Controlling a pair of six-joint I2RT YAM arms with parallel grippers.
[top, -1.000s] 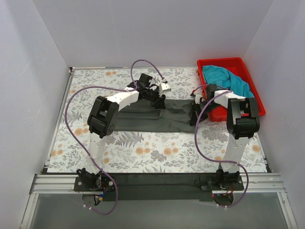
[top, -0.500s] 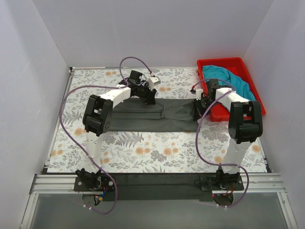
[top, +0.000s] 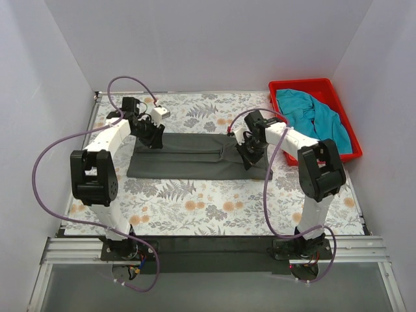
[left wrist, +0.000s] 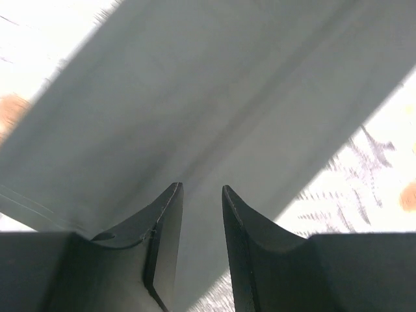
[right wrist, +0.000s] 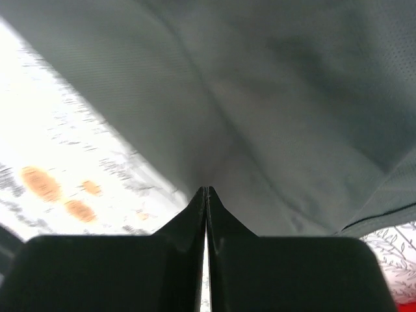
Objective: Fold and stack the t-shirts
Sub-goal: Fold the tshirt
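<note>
The dark charcoal t-shirt (top: pixel 188 156) lies folded into a long strip across the middle of the table. My left gripper (top: pixel 155 138) hovers over the strip's far left end; in the left wrist view its jaws (left wrist: pixel 201 188) stand a little apart, with nothing between them, over the grey cloth (left wrist: pixel 195 97). My right gripper (top: pixel 250 158) is at the strip's right end. In the right wrist view it (right wrist: pixel 207 190) is shut, and the cloth (right wrist: pixel 273 84) lies below its tips. The teal-blue t-shirt (top: pixel 312 114) lies bunched in the bin.
A red plastic bin (top: pixel 302 83) stands at the back right corner. The table has a floral cover (top: pixel 195 208). White walls enclose the left, back and right sides. Purple cables loop off both arms.
My left gripper has swung from the middle of the shirt to its far left end. My right gripper has moved left, away from the bin, and the shirt's right end has stayed about where it was.
</note>
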